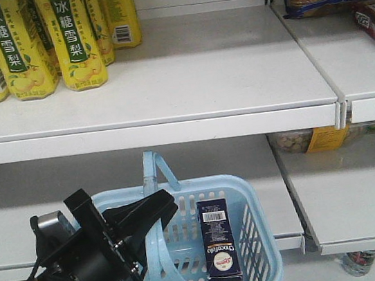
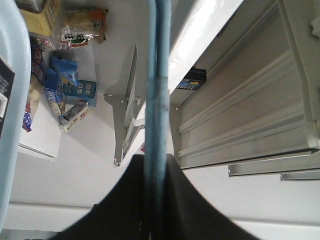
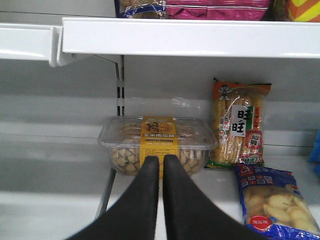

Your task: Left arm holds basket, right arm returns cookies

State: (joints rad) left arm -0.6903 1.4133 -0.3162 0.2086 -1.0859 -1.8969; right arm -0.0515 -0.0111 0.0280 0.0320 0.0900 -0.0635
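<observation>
Cookies [image 1: 221, 247] upright inside the basket [image 1: 264, 231], at 4 o'clock from the left gripper [image 1: 163, 212] in the front view, near it yet apart. Dark navy box: white barcode label at 12 o'clock on its face, round white logo lower down, "Chocofelo" lettering turned sideways. Left gripper clamped tight on a raised basket handle [image 2: 156, 100], pale blue strip pinched between black fingers [image 2: 200, 215] in the left wrist view. Right gripper [image 3: 161, 167] closed to a thin slit, nothing held, pointed toward a clear snack tub [image 3: 157, 142] at 12 o'clock on a white shelf [image 3: 50, 200].
</observation>
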